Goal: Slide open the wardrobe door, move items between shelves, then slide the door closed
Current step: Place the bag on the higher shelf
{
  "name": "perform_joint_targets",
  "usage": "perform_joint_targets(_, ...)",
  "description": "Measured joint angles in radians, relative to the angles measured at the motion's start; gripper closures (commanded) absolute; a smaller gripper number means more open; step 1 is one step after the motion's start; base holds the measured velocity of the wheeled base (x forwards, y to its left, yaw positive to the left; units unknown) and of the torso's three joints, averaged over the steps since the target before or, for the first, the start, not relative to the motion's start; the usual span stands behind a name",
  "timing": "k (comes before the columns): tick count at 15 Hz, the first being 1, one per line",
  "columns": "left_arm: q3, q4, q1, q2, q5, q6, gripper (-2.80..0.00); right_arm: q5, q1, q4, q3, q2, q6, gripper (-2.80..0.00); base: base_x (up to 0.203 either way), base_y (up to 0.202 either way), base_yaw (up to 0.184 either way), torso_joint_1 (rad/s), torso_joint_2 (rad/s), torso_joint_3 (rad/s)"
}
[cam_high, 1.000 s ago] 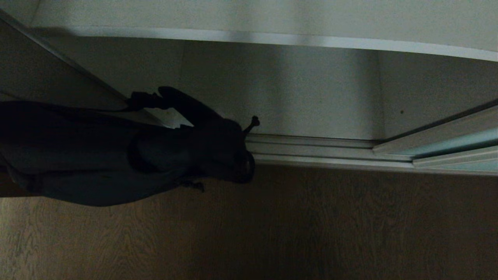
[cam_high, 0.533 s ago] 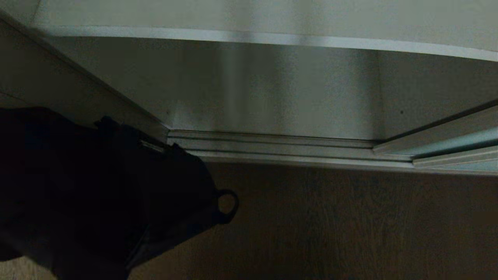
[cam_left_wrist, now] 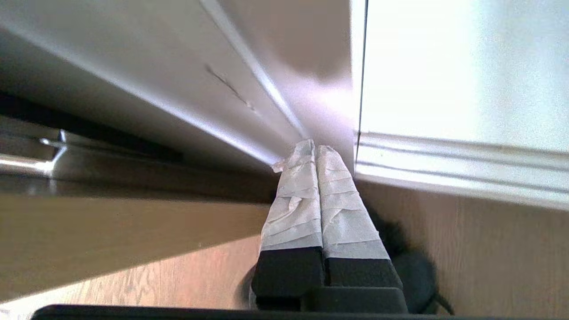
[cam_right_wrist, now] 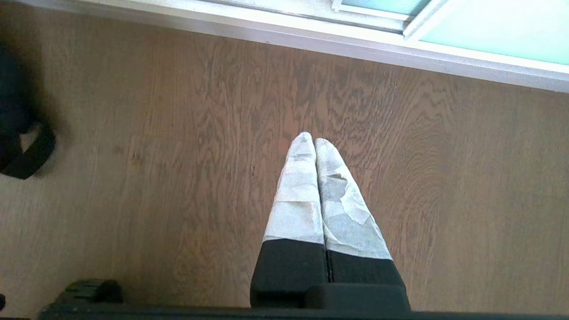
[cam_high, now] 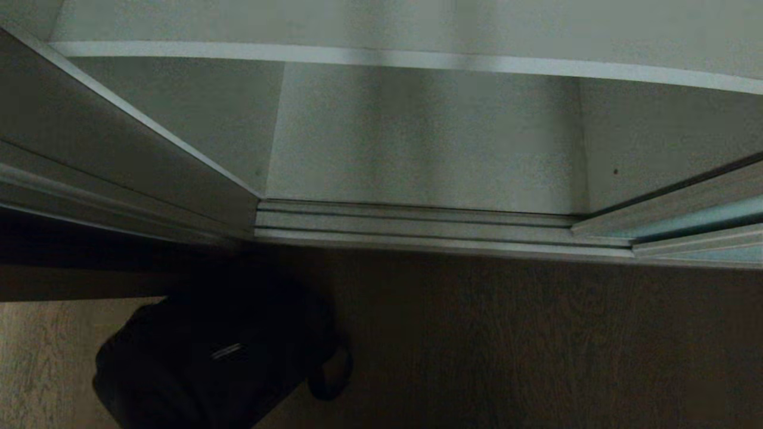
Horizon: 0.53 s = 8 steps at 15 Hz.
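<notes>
The sliding wardrobe door [cam_high: 697,217], pale blue-green glass in a silver frame, stands pushed to the right, so the wardrobe is open. One of the shelves [cam_high: 381,58] crosses the top with a pale front edge. Below it the bottom board [cam_high: 417,143] lies bare. A black bag is in view. It is a dark shape low on the left, outside the opening. My left gripper [cam_left_wrist: 314,146] is shut and empty, tips toward the corner where the wardrobe's left side panel [cam_left_wrist: 178,80] meets the floor track [cam_left_wrist: 444,164]. My right gripper [cam_right_wrist: 310,138] hangs shut and empty over the floor.
The ridged silver floor track [cam_high: 417,229] runs along the wardrobe's front. The left side panel [cam_high: 119,161] juts toward me. Wood-grain floor [cam_high: 536,345] fills the foreground. In the right wrist view the door's glass [cam_right_wrist: 489,31] shows, and a black looped part [cam_right_wrist: 26,151] of the bag.
The black bag has moved away from the wardrobe opening, down and to the left over the floor. My left gripper stays shut. The right arm and the door have not moved.
</notes>
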Motion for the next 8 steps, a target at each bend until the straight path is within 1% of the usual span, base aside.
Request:
perform_joint_targets(3,0.064,0.013,0.000,0.011,-0.001,-0.014,0.00,0.000,0.000,0.000,0.000,0.000,0.000,0.00,0.000,0.000,0.000,0.000,0.00,0.000)
perform_joint_targets(8,0.282,0.018,0.000,-0.011,-0.001,-0.032,0.00,0.000,0.000,0.000,0.000,0.000,0.000,0.00,0.000,0.000,0.000,0.000,0.00,0.000)
